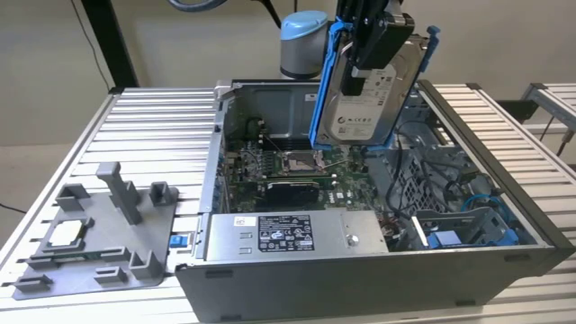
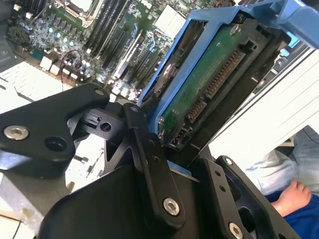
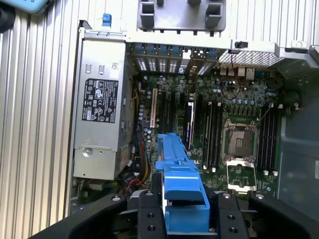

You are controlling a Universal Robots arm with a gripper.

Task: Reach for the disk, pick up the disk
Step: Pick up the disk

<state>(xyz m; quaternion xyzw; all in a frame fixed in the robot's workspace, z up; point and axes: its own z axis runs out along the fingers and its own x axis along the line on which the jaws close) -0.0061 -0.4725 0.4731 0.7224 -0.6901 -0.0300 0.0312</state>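
Observation:
The disk (image 1: pixel 365 94), a silver-grey hard drive with a white label and a bright blue frame, hangs upright in the air above the open computer case (image 1: pixel 207 223). My gripper (image 1: pixel 376 48) is shut on its upper part, the black fingers clamping both faces. In the second wrist view the disk's (image 2: pixel 209 84) green circuit-board underside and connector face the camera, beside the fingers (image 2: pixel 149 159). In the first wrist view the disk's blue frame edge (image 3: pixel 179 189) sits between the black fingers (image 3: pixel 149 214), high over the motherboard (image 3: pixel 219 129).
The long grey power supply box (image 1: pixel 288 235) lies along the case's near side. An empty blue-railed drive bay (image 1: pixel 468 233) is at the exterior view's right. A grey fixture plate (image 1: pixel 99 236) holding a small square chip (image 1: pixel 67 234) sits on the slatted table. A person's hand (image 2: pixel 291 196) shows in the second wrist view.

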